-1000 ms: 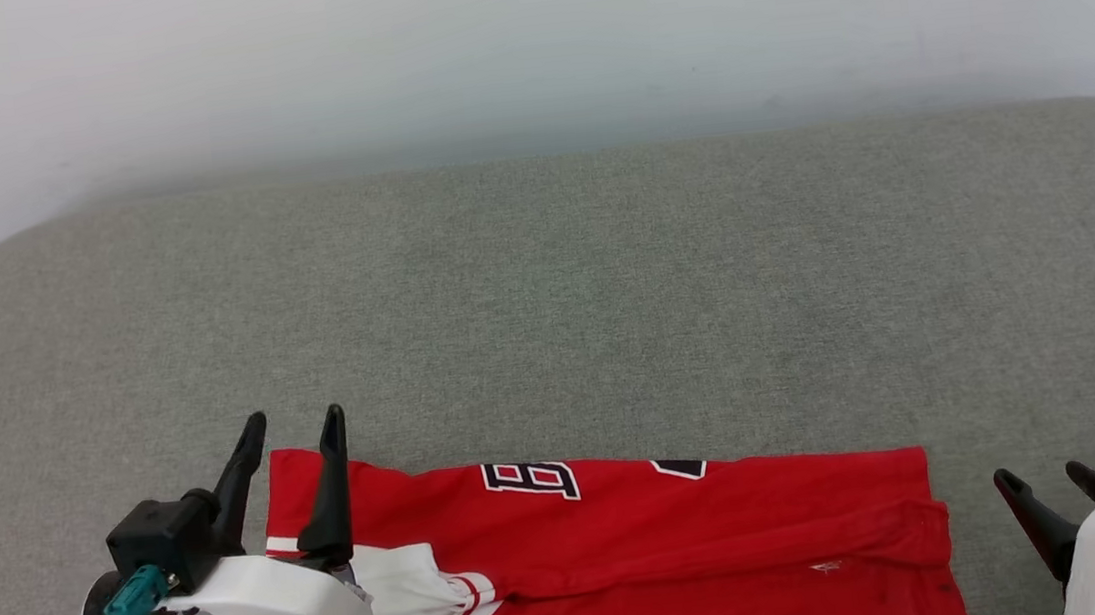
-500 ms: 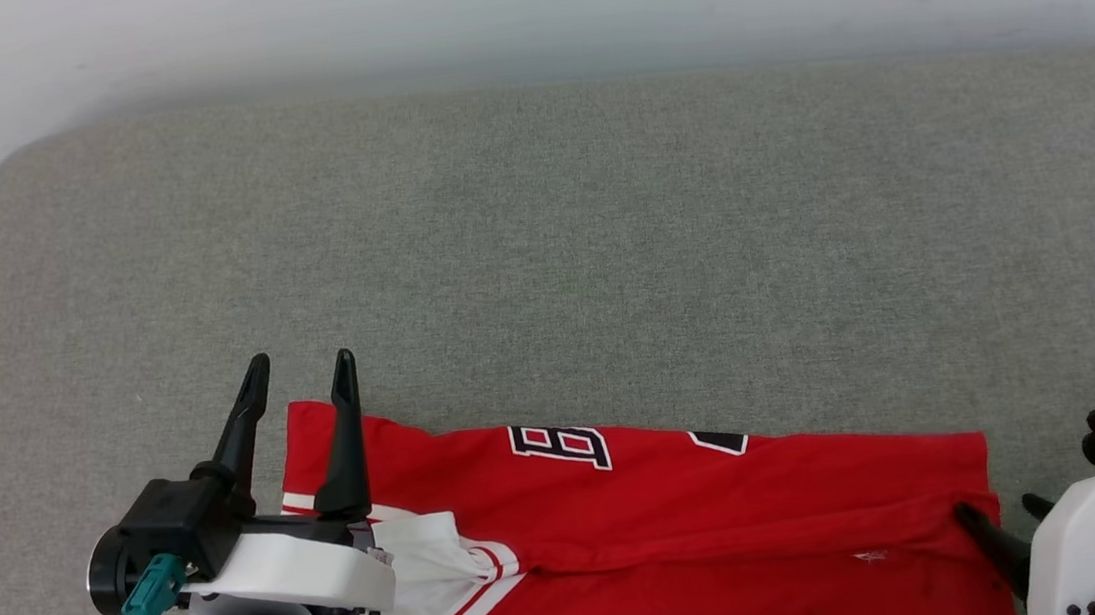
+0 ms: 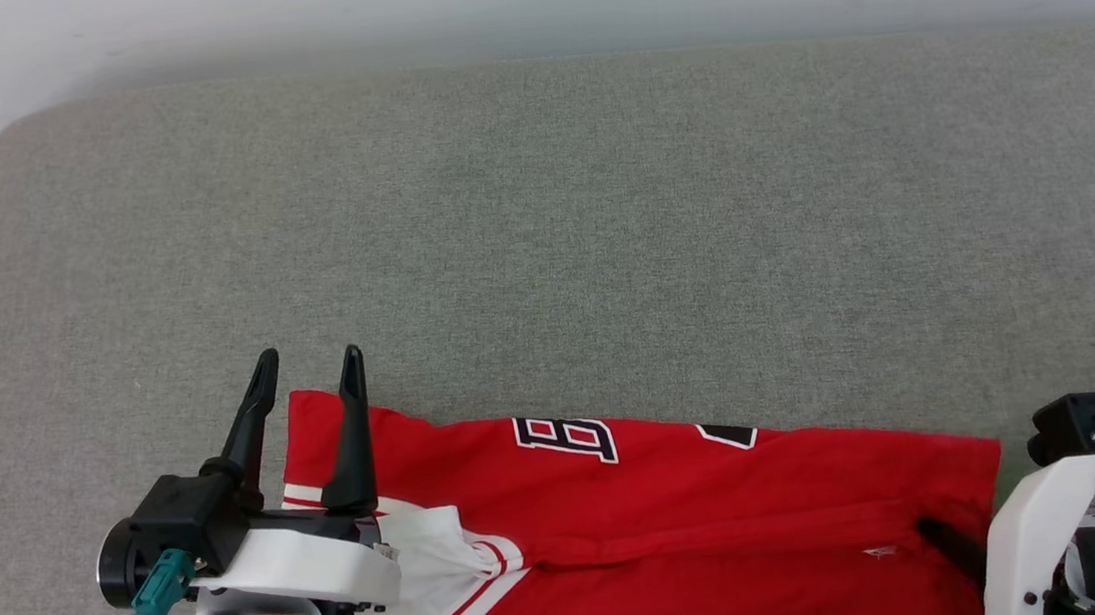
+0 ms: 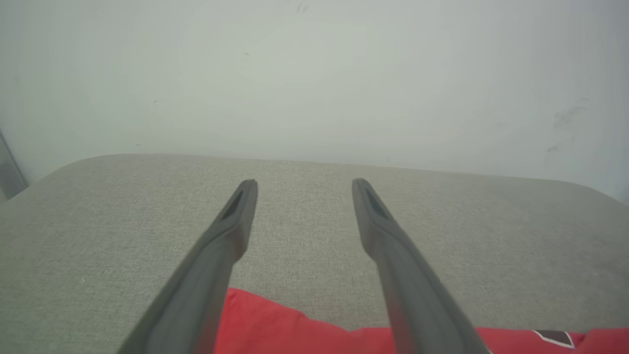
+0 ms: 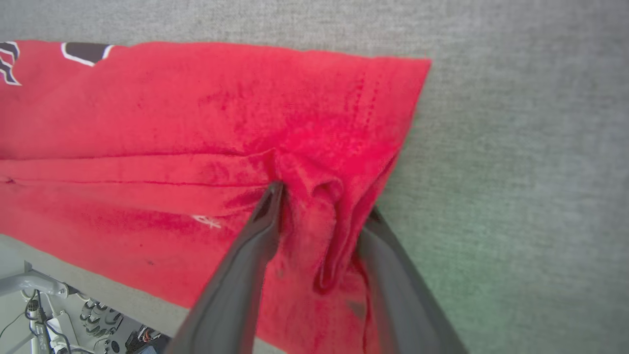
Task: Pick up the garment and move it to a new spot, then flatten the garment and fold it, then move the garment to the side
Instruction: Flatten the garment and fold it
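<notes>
Left pincer (image 3: 309,359) hovered spread above the garment (image 3: 686,495) near the tabletop's (image 3: 542,248) front edge; right pincer (image 5: 324,200) pinched a bunched fold of its hem.

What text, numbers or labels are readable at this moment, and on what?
"8": black, white-outlined, lying sideways on the red garment.
Second number beside it: cut off at the fold, unreadable.
Small white mark near its right end: too small to read.
</notes>
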You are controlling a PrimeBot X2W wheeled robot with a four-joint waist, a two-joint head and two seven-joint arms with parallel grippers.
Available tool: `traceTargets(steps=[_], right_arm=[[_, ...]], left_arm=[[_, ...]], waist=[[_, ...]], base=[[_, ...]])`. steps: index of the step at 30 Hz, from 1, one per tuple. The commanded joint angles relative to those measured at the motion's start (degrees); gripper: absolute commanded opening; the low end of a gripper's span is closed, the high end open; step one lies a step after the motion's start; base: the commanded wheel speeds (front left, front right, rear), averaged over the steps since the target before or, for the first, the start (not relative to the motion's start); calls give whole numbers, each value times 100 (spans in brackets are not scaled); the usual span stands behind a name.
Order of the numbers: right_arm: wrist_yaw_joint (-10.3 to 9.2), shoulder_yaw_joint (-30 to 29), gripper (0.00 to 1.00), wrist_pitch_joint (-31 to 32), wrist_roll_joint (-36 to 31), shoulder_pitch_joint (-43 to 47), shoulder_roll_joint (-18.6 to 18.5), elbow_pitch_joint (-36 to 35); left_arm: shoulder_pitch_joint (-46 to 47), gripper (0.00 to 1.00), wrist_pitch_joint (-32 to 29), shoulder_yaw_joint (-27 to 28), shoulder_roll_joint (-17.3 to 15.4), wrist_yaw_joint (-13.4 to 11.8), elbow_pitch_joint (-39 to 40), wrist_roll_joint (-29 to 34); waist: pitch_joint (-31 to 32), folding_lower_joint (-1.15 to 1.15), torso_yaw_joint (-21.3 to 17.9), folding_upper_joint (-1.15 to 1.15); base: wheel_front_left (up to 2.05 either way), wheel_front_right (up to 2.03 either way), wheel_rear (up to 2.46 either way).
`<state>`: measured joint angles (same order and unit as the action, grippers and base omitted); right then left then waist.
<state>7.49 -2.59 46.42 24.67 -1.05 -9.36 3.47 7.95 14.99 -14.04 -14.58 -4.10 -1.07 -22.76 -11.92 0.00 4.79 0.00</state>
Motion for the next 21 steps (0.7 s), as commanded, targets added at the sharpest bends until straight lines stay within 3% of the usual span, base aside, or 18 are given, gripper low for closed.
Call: traceTargets(steps=[1,13,21], right_arm=[[0,127,0,48,18,20,91,133],[-2,107,0,-105,94,-247,-375,-363],[-2,-668,0,15,13,156,-508,-504]], left_arm=[[29,100,25,33,11,13,-5,43],[-233,100,20,294,83,143,-192,288],[-447,100,19,388,44,120,-194,347]], waist=[[18,0,-5,0],[572,0,-165,0],[847,0,-271,0]], base=[[0,0,0],[0,0,0],[0,0,0]])
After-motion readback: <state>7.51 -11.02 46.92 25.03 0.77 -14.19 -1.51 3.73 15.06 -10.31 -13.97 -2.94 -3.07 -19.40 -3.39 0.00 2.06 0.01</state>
